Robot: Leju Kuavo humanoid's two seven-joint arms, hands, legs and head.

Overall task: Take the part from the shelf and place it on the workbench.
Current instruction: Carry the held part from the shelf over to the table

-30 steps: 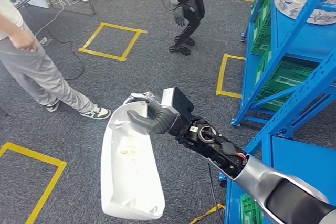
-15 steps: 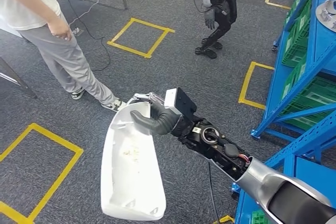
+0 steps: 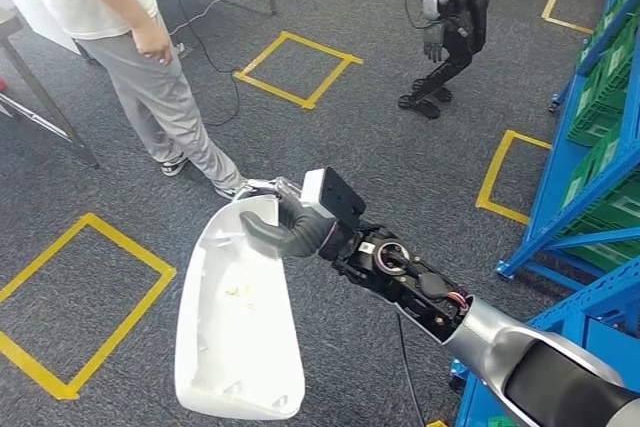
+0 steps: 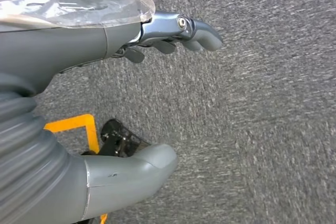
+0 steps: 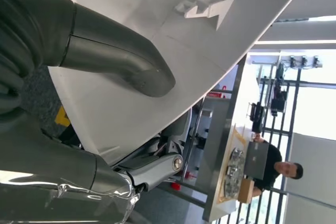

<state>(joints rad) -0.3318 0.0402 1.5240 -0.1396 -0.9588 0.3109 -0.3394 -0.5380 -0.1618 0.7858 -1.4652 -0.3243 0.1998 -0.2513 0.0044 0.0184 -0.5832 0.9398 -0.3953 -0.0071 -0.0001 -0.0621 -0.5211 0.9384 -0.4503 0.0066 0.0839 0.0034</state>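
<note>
**Operator:** Low in the centre of the head view, my right hand [image 3: 290,230] has the part [image 3: 234,332] by its upper edge. The thumb lies across the inner face and the other fingers wrap behind the rim. The part is a white curved shell, and it hangs below the hand over grey carpet [image 3: 377,147], touching nothing else.

**Supervisor:** And the close camera agrees?

**Operator:** Yes. From the right wrist, the thumb [image 5: 118,61] presses flat on the white panel [image 5: 166,19] and a finger [image 5: 154,169] hooks under its edge. I read that as a firm hold.

**Supervisor:** Your left hand?

**Operator:** My left hand [image 4: 130,93] holds nothing. Thumb and fingers stand apart, with bare carpet between them.

**Supervisor:** So which step is this?

**Operator:** I judge it as the carry. The part is off the blue shelf [image 3: 604,147], which sits along the right edge of the frame, well apart from the part. I can't pick out the workbench for certain; a table leg [image 3: 45,107] shows at the upper left.

**Supervisor:** Anything in the way?

**Operator:** A person [image 3: 128,37] stands at the upper left, and another robot [image 3: 460,17] at the upper centre. Next I need to find the bench, steer wide of the person, and keep the shell level so that it doesn't swing.
</note>
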